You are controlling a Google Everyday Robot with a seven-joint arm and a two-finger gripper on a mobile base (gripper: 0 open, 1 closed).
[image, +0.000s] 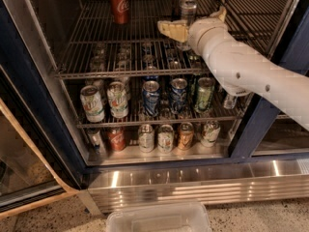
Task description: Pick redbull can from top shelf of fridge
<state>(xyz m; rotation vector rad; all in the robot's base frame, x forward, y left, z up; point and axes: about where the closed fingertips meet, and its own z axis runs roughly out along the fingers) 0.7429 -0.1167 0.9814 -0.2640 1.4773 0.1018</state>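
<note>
Half the task was judged done: the gripper (192, 21), spread open and empty, was positioned at the redbull can (188, 7) on the top shelf (111, 45); grasping and lifting were left.

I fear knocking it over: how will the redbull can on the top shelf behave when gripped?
The redbull can, tall and slim on the wire top shelf, probably tips easily. Its smooth metal may slip. The gripper hangs beside it.
</note>
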